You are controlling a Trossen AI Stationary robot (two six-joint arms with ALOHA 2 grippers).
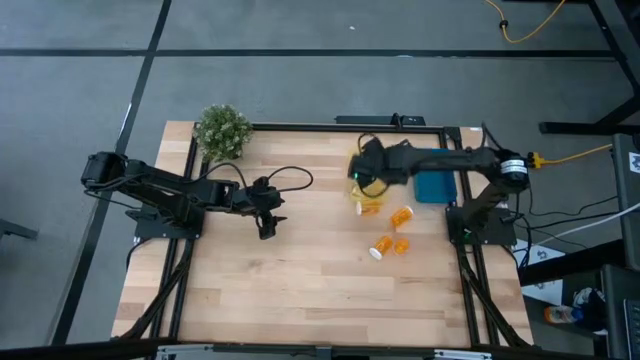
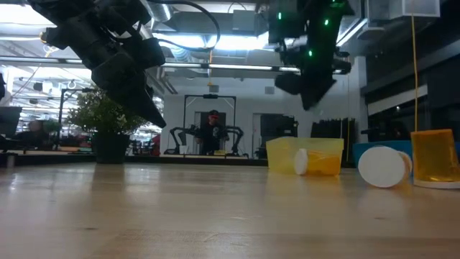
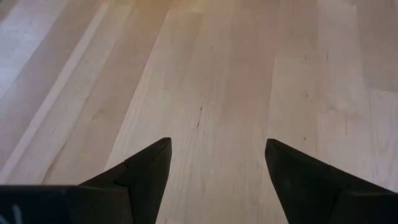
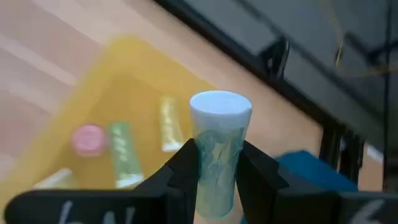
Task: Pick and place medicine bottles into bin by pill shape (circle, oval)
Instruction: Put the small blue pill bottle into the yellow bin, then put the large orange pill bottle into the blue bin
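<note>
My right gripper (image 4: 217,171) is shut on a pale teal-tinted medicine bottle (image 4: 216,158) with a white cap, above the yellow bin (image 4: 109,93); it also shows in the high view (image 1: 362,172). The yellow bin (image 1: 372,190) holds several bottles, one pink-capped (image 4: 89,138) and one green (image 4: 123,152). Orange bottles lie on the table to the bin's near right (image 1: 401,216), (image 1: 383,247). My left gripper (image 3: 217,165) is open and empty over bare wood left of centre (image 1: 268,225). My right gripper pinches the bottle's body (image 4: 214,180) between its two fingers, on opposite sides below the cap. The white cap (image 4: 220,109) sticks out past the fingertips. The bottle is lifted clear, over the yellow bin.
A blue bin (image 1: 435,187) stands right of the yellow one, at the table's far right. A small potted plant (image 1: 222,130) is at the far left corner. In the low view, a lying bottle (image 2: 384,167) and an upright orange bottle (image 2: 435,155) sit near the right.
</note>
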